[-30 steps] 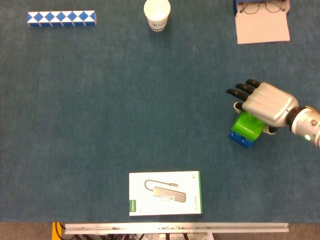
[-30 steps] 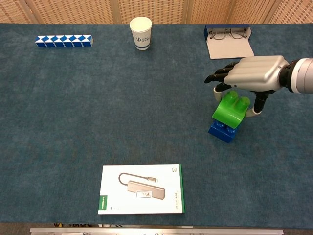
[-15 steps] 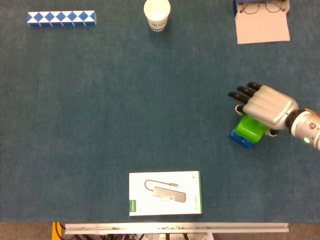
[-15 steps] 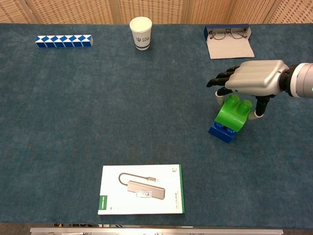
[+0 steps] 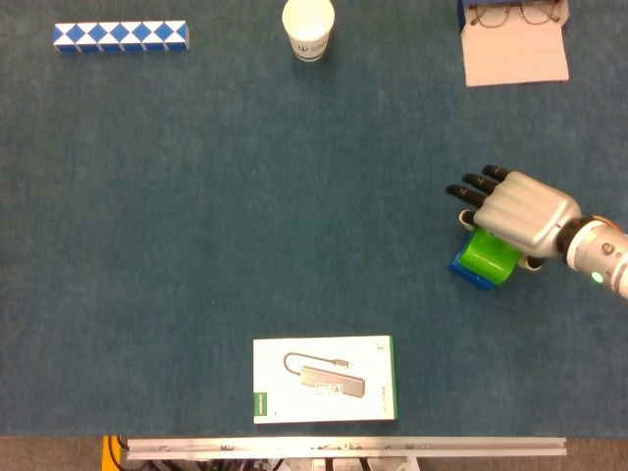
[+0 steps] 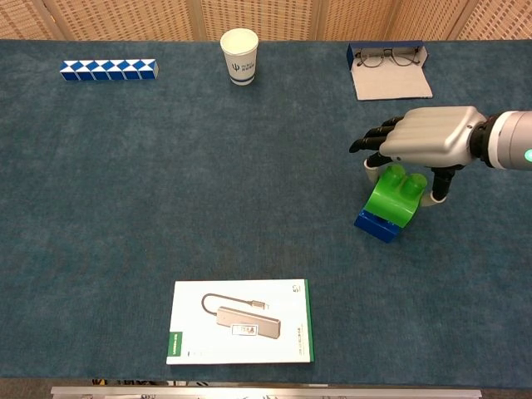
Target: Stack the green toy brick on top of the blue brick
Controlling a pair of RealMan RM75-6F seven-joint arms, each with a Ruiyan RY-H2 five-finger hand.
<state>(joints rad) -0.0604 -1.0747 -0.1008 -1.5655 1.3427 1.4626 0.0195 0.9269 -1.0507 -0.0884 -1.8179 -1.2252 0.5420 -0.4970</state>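
The green toy brick (image 5: 488, 252) (image 6: 391, 195) sits tilted on the blue brick (image 5: 469, 275) (image 6: 375, 225) at the right of the table. My right hand (image 5: 515, 210) (image 6: 424, 139) covers the green brick from above, thumb on one side and fingers on the other, holding it. The blue brick shows only at its lower left edge beneath the green one. My left hand is in neither view.
A white and green box (image 5: 325, 379) (image 6: 242, 332) lies near the front edge. A paper cup (image 5: 308, 28) (image 6: 239, 56) stands at the back centre, a blue-white block strip (image 5: 120, 35) (image 6: 108, 69) at back left, glasses on a case (image 5: 514, 43) (image 6: 390, 70) at back right.
My right hand has barely moved, still holding the green brick on the blue brick. The green brick sits about as tilted as before.
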